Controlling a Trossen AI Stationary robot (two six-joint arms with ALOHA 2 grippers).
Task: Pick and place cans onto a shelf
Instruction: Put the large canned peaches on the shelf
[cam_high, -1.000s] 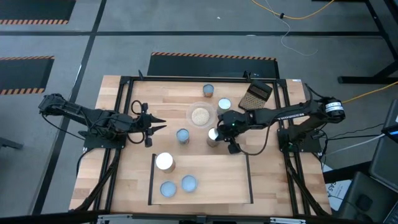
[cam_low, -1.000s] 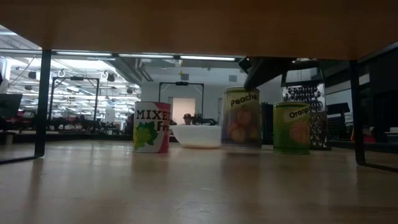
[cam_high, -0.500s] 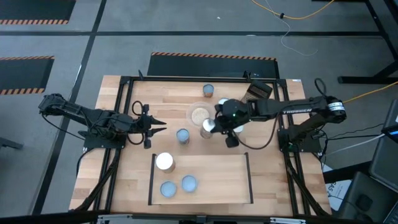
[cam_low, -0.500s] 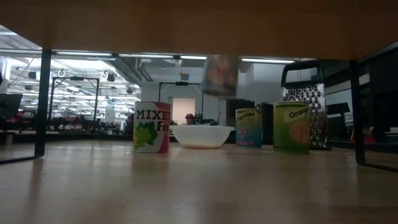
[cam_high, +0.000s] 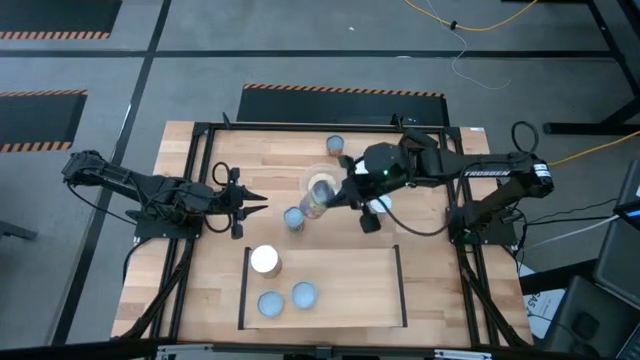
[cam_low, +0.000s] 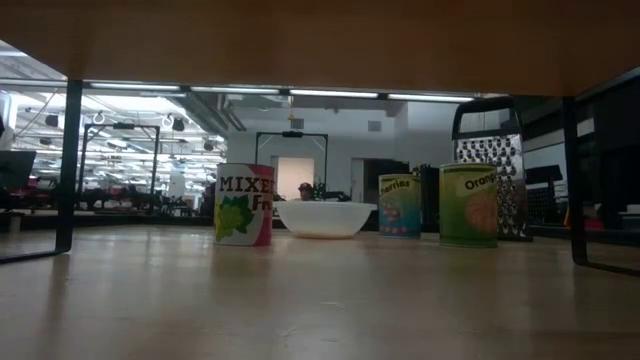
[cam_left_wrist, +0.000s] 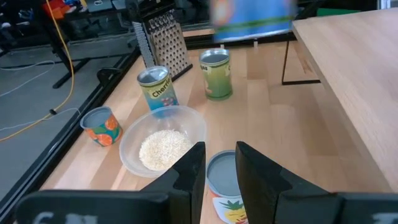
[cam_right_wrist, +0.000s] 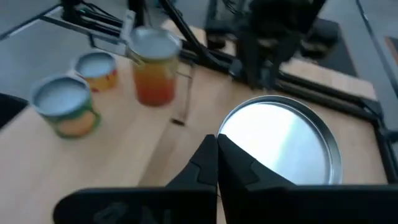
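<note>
One can (cam_high: 315, 197) hangs clear of the table, pinched at its rim by the right gripper (cam_high: 338, 192), whose fingers are clenched tight on the rim. Taking the high view as a dial with 12 at the far edge, this carried can sits just over the bowl of grains (cam_high: 322, 178), near the dial's centre. The right arm reaches in from 3 o'clock.

The shelf (cam_high: 350, 290) lies toward 6 o'clock. Two blue-topped cans (cam_high: 270, 304) stand close together on its 8 o'clock part, and a white-topped can (cam_high: 264, 260) stands at its 10 o'clock corner. A pineapple can (cam_high: 294, 218) stands on the table just toward 7 o'clock of the bowl. An orange-labelled can (cam_high: 335, 146) stands toward 12, and the grater (cam_high: 420, 142) lies toward 2 o'clock, partly under the right arm. In the left wrist view a cherries can (cam_left_wrist: 154, 87) and a green can (cam_left_wrist: 215, 73) stand beyond the bowl.

The left gripper (cam_high: 258, 200) waits at 9 o'clock, its fingers released with a narrow gap, pointing at the pineapple can but apart from it.
</note>
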